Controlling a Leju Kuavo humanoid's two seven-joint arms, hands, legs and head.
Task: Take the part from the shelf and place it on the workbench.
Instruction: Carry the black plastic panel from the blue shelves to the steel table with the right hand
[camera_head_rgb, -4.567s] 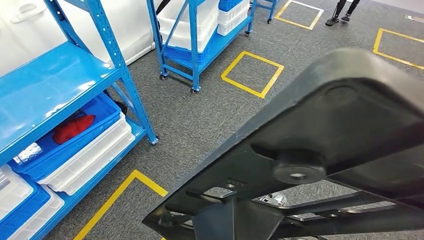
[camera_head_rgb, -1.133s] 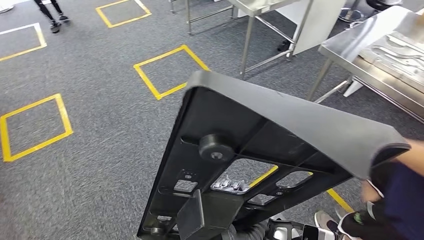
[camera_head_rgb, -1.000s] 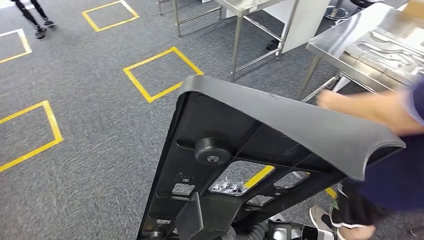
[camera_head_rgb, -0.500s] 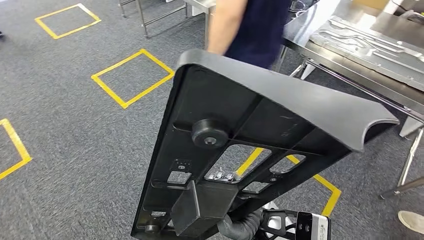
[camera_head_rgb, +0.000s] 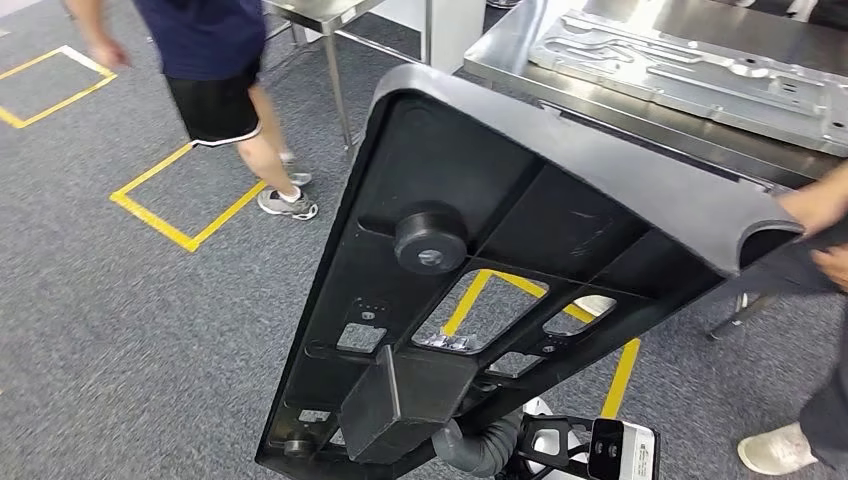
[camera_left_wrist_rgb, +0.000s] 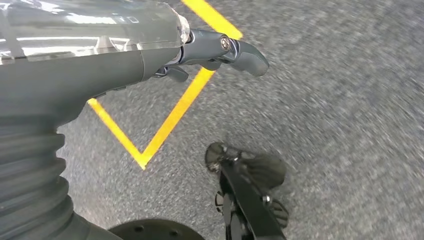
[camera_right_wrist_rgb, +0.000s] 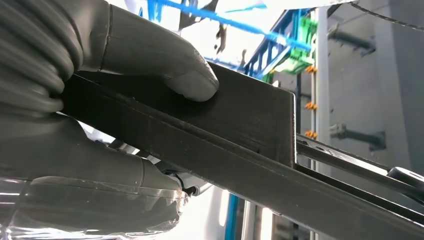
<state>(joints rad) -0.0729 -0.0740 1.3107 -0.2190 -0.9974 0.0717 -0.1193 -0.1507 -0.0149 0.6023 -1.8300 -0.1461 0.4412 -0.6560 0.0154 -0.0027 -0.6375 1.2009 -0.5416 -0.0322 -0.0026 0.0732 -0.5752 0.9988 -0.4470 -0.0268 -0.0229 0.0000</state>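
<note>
The part (camera_head_rgb: 520, 250) is a large black moulded panel with ribs, cut-outs and a round boss, tilted up in front of me with its underside showing in the head view. My right hand (camera_right_wrist_rgb: 125, 95) grips its lower edge, thumb pressed on a black block of the part (camera_right_wrist_rgb: 235, 120); the ribbed wrist cover (camera_head_rgb: 480, 450) shows below the panel. My left hand (camera_left_wrist_rgb: 215, 50) hangs over the carpet and holds nothing, one finger stretched out. The steel workbench (camera_head_rgb: 505, 58) stands just behind the part's top edge.
A flat metal plate (camera_head_rgb: 690, 70) lies on the workbench. A person in a dark shirt and black shorts (camera_head_rgb: 215, 60) walks at the top left. Another person's hand (camera_head_rgb: 815, 205) is at the part's right corner, a shoe (camera_head_rgb: 775, 450) below. Yellow tape squares (camera_head_rgb: 180, 205) mark the carpet.
The view has swung round, so the workbench now lies closer, right behind the part. The person has crossed to the left. A second person's hand now shows at the right edge.
</note>
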